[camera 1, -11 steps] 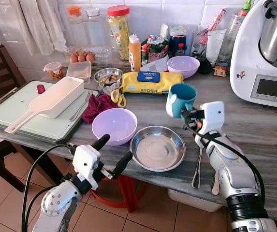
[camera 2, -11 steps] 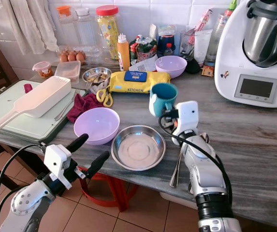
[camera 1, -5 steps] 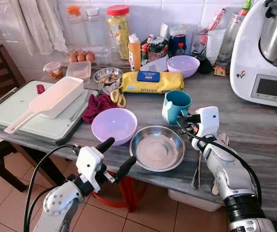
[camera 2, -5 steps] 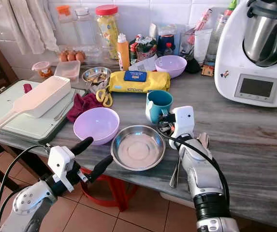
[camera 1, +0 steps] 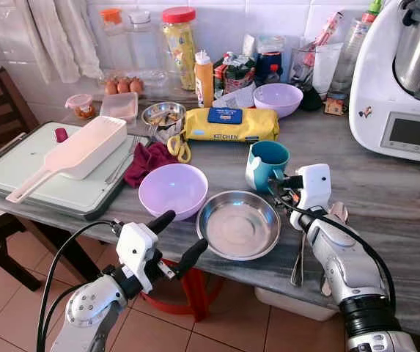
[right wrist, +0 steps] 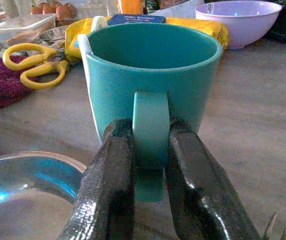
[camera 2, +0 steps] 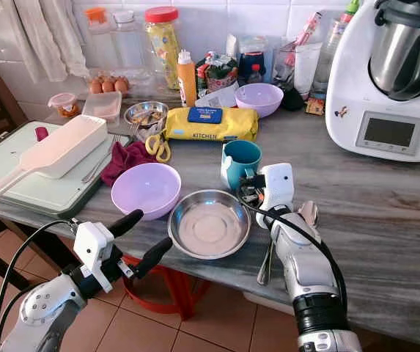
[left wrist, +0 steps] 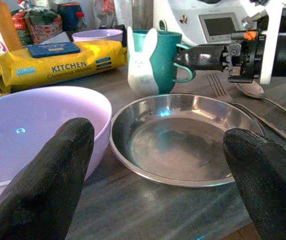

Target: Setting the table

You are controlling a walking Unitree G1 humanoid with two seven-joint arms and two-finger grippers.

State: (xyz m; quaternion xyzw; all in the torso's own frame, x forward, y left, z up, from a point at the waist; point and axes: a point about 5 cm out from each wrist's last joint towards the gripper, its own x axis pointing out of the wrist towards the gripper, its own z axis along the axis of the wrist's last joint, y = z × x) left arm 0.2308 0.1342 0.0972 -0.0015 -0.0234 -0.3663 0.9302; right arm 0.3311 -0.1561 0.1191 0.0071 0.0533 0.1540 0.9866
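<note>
Teal mug, pinched by its handle in the right gripper, stands just behind the steel plate; dragging on release could tip it, while the left gripper hovers wide open off the worktop's front edge.

head pair looks down; wrist cams close, sharing mug.

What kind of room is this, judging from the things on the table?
Most likely a home kitchen: a white cooking machine with a steel jug, brown eggs by the tiled wall, and a yellow pack of kitchen wipes on the table.
</note>
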